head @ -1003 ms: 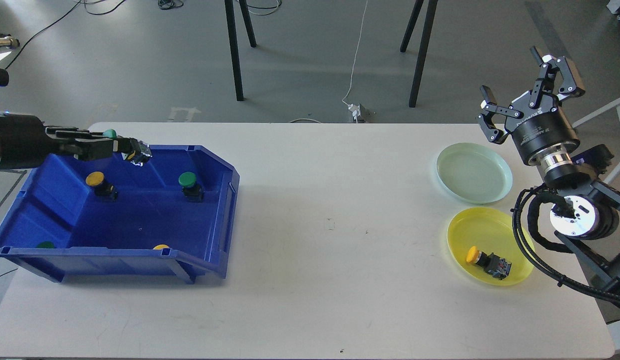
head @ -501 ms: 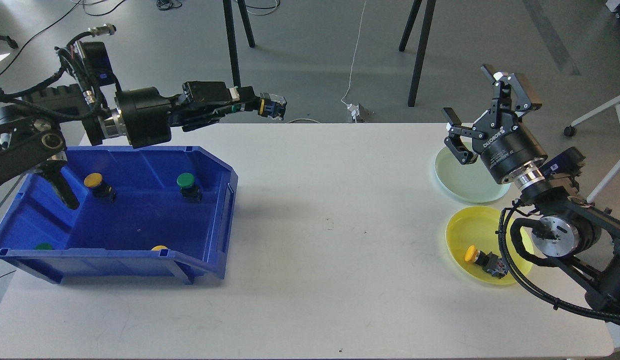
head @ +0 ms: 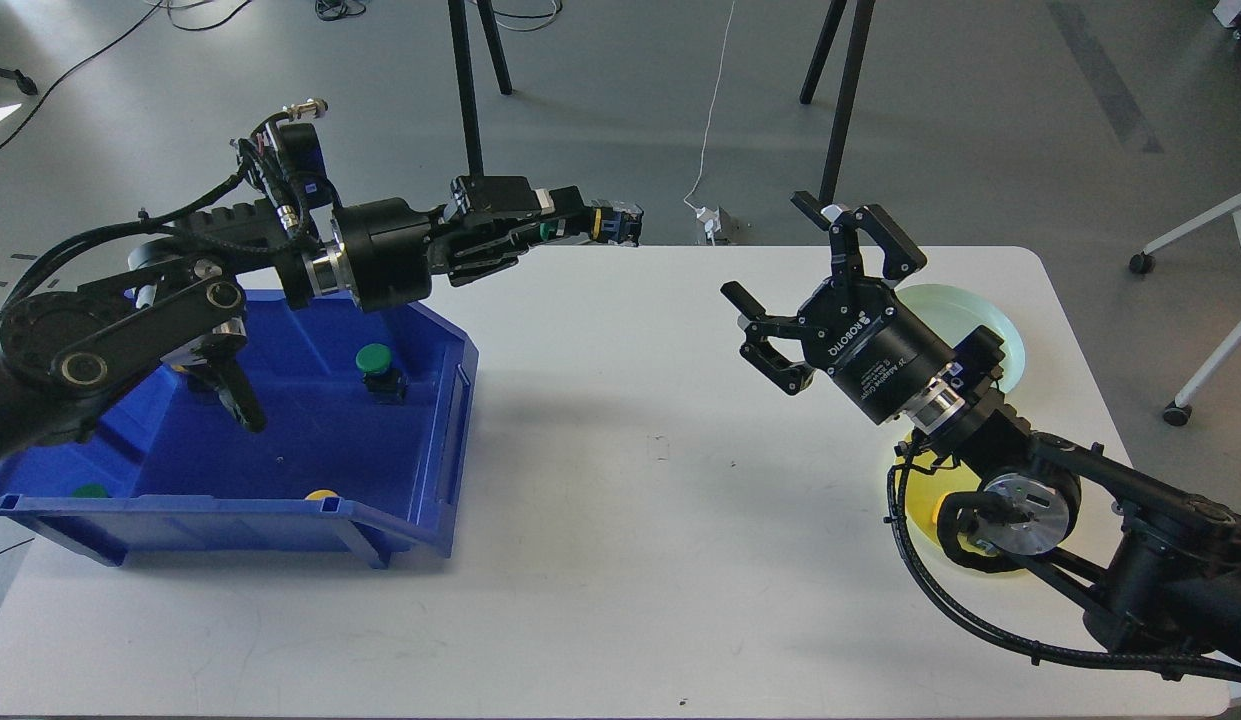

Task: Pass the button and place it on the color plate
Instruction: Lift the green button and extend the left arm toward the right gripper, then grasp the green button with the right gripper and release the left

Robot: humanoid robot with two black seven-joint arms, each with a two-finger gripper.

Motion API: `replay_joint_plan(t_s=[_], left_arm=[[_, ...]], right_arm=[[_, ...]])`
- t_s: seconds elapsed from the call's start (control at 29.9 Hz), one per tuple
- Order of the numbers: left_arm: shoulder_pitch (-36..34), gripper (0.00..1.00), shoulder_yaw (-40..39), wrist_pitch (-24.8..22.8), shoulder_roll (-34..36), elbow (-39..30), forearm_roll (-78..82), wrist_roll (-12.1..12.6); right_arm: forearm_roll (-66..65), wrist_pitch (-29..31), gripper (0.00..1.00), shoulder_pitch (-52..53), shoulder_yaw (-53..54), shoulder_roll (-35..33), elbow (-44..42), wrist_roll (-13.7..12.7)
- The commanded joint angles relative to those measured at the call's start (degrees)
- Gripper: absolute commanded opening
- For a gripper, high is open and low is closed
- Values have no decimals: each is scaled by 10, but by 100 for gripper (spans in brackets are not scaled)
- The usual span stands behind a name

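One button (head: 608, 221) in left hand (head: 580, 222) (clamped).

A green button (head: 580, 226) lies sideways, held up in the air; a pale green plate (head: 1000, 335) and yellow plate (head: 915, 505) sit apart.

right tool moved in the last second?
Yes. The right tool swung left, from beyond the green plate to over the table middle.

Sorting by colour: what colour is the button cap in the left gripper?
Green cap on the button, head view.
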Motion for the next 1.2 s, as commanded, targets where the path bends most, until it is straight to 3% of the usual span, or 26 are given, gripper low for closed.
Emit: replay_joint_plan(t_s=[0.0,0.27,0.67,1.17], left_arm=[[1,16,0,0,-2,1,0,0],[1,17,4,0,-5,-6,48,0],[1,17,3,0,-13,-7,70,0],[1,17,3,0,-13,-7,70,0]], right_arm=[[10,10,99,7,-1,7,-9,0],[14,15,99,45,-61,41,-34,0],[13,16,99,36,-68,50,-64,-8],[14,19,99,60,-79,114,-126,-10]])
